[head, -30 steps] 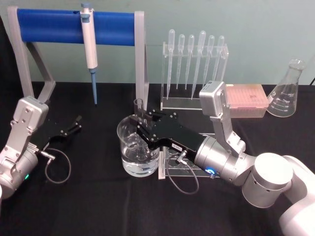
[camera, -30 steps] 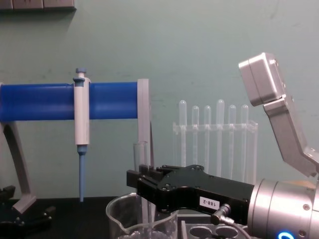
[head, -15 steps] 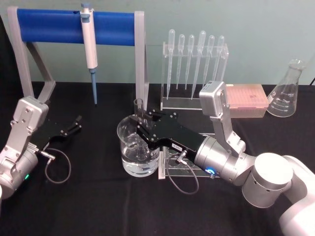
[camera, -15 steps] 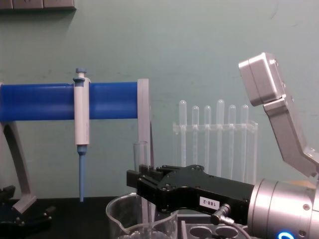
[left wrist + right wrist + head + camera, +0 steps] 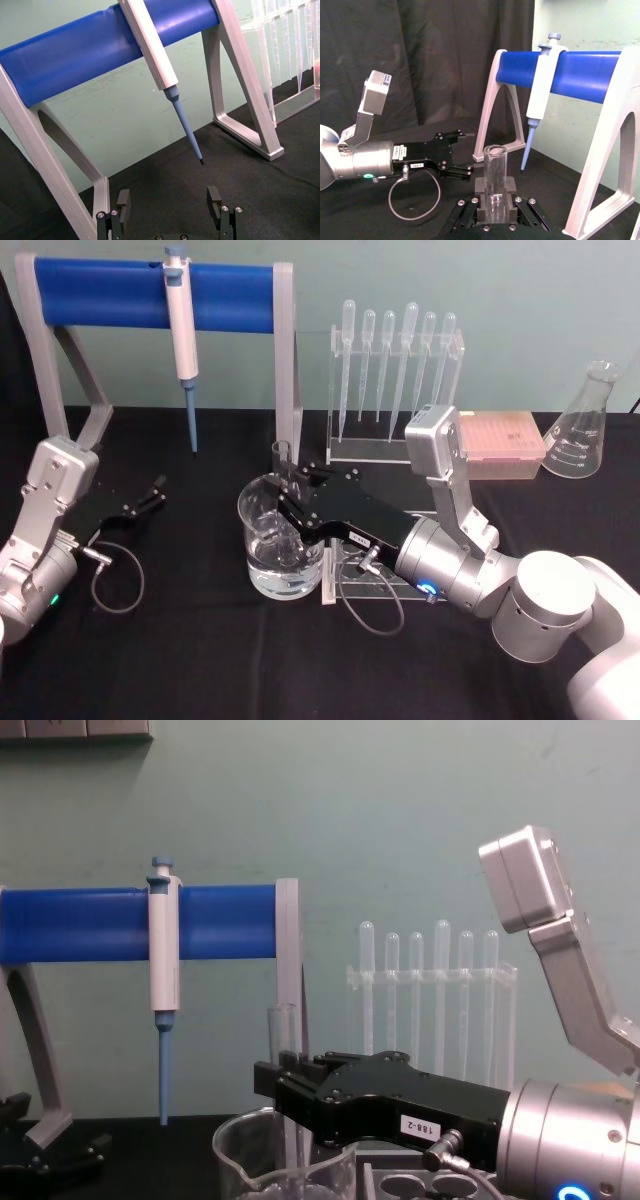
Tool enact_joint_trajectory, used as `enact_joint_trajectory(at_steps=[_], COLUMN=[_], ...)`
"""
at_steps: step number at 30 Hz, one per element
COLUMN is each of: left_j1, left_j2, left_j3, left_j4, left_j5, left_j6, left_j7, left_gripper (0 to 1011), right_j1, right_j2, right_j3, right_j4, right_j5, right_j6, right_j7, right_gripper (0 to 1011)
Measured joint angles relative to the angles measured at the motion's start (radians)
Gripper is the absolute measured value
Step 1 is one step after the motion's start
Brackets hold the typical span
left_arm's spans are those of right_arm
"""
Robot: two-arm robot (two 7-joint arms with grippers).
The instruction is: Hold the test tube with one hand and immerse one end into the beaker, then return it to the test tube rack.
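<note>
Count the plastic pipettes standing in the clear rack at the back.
6. The pipettes hang bulb-up, side by side in a single row across the clear rack, at the back of the table just right of the blue stand. None appears hidden.

Middle of the test tube (image 5: pixel 282 454) hidden behind the right gripper (image 5: pixel 291 488); base of the beaker (image 5: pixel 232 1158) cropped at six o'clock, chest view.

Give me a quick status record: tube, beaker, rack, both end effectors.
test tube: upright, lower end inside the beaker
beaker: on the table, partly filled with clear liquid
right end effector: shut on the test tube, above the beaker
left end effector: open, idle at the table's left
rack: beside the beaker, under the right arm
return to rack: not yet done
</note>
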Motion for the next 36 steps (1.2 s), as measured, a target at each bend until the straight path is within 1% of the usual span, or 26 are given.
enact_joint_trajectory(at_steps=[36], left_j1=[0.0], left_j2=[0.0], left_j3=[0.0], left_j4=[0.0], left_j5=[0.0], left_j6=[0.0], left_j7=[0.0], left_gripper=[1000], right_j1=[0.0], right_j2=[0.0], right_j3=[0.0], right_j4=[0.0], right_j5=[0.0], right_j6=[0.0], right_j7=[0.0], right_gripper=[226])
